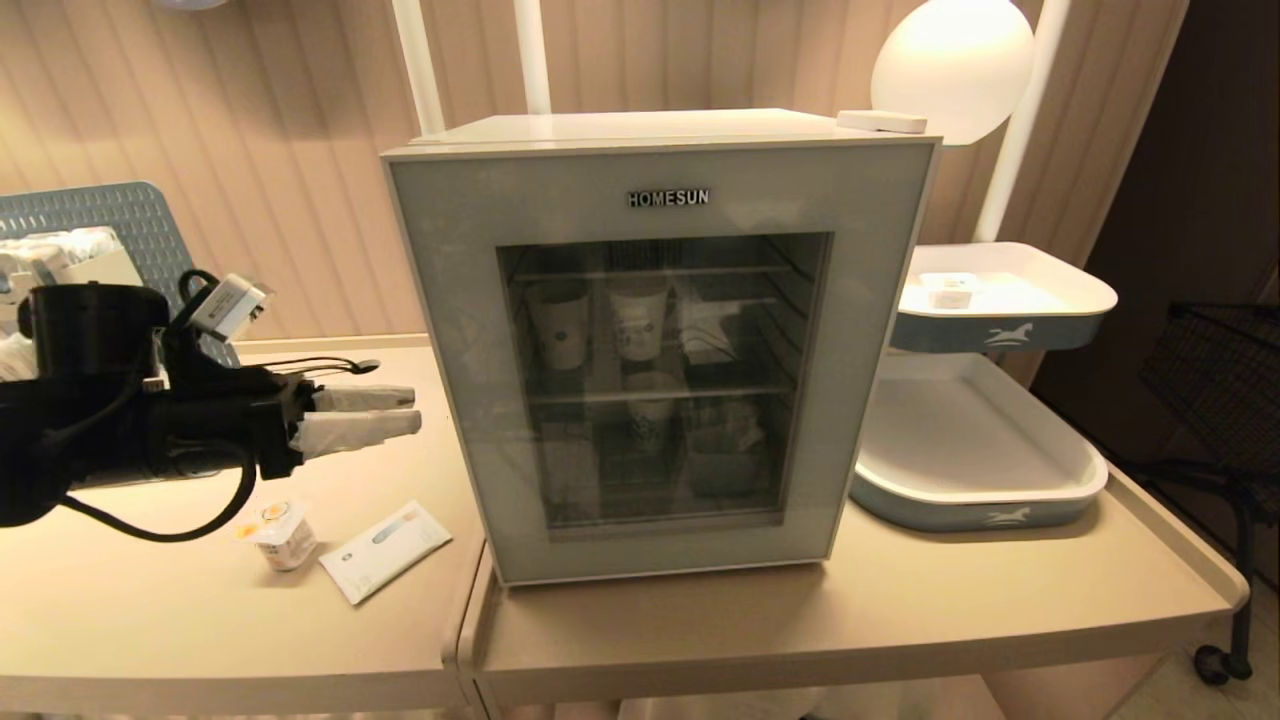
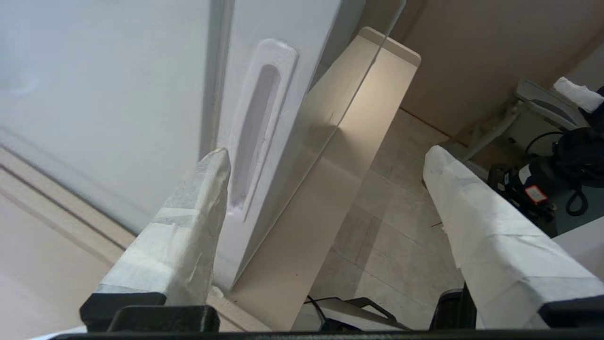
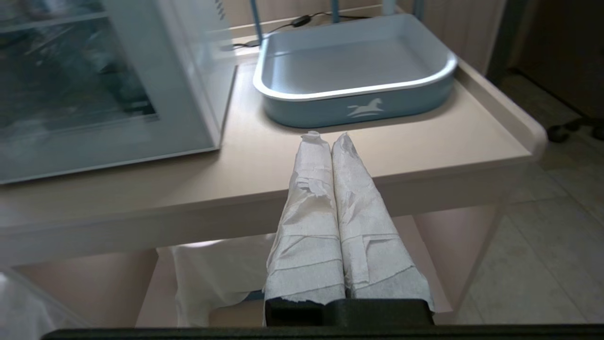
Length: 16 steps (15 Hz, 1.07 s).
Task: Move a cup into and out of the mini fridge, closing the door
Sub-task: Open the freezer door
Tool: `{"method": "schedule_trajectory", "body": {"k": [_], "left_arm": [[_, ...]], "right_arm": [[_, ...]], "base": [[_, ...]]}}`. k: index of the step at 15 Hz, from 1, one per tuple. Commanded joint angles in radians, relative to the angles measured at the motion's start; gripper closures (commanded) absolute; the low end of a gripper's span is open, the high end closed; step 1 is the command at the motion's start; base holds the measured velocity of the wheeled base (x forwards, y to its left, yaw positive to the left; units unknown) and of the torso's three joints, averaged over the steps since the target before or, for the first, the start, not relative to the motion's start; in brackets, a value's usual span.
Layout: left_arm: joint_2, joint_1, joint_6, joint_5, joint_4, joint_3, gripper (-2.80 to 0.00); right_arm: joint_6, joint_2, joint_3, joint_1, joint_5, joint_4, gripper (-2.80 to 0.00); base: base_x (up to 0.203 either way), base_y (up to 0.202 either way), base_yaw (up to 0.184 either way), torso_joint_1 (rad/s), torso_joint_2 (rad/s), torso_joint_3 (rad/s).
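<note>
Our left claw (image 1: 385, 415) hangs w/ its taped fingers (image 2: 188, 226) apart, holding nothing. Below it, near, the cup (image 1: 284, 537) stands on the table (image 1: 150, 620) beside a flat packet (image 1: 385, 550). We judge the cup light, thin-walled, easy to crush; take it by the sides under the lid. To the claw's right, the mini fridge (image 1: 650, 125), its door (image 1: 660, 350) shut. The right claw (image 3: 330, 141) is pressed together, parked.

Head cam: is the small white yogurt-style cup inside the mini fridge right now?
No: the small white foil-lidded cup stands on the beige table left of the white glass-door mini fridge, beside a flat white packet.
</note>
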Motion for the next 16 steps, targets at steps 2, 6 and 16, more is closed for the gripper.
{"method": "schedule_trajectory", "body": {"k": [2,6,16], "left_arm": [[0.02,0.002,0.004,-0.008,-0.01,0.0,-2.8],[0.108,-0.06,0.03,-0.012,-0.065,0.001,-2.8],[0.202,-0.157,-0.027,-0.005,-0.227,0.029,-2.8]], "right_arm": [[0.001,0.0,0.0,-0.001,-0.001,0.0,0.0],[0.001,0.0,0.0,-0.001,-0.001,0.0,0.0],[0.001,0.0,0.0,-0.001,-0.001,0.0,0.0]], "base": [[0.0,0.0,0.0,0.0,0.0,0.0],[0.0,0.0,0.0,0.0,0.0,0.0],[0.0,0.0,0.0,0.0,0.0,0.0]]}}
